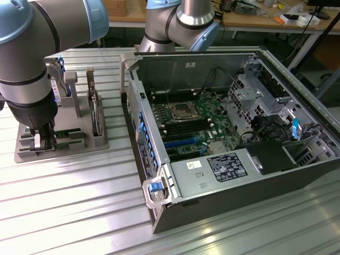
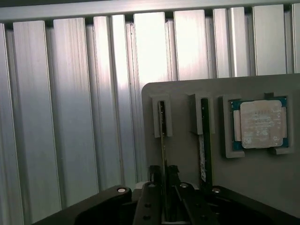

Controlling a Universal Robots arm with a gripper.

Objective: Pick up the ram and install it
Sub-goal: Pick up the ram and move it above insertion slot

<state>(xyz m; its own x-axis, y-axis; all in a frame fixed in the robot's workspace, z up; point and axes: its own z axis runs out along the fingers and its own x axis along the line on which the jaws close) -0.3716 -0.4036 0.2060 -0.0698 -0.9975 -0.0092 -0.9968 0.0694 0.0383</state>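
One gripper (image 2: 163,174) straddling the ram (image 2: 162,140)

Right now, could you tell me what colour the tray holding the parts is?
Plain grey; the tray shows best in the wrist view.

My gripper (image 2: 163,172) covers the near end of the ram (image 2: 162,140), so I cannot tell whether I touch it. My arm (image 1: 26,58) runs off the exterior view's upper left edge; the case (image 1: 223,204) is cut by that view's right edge.
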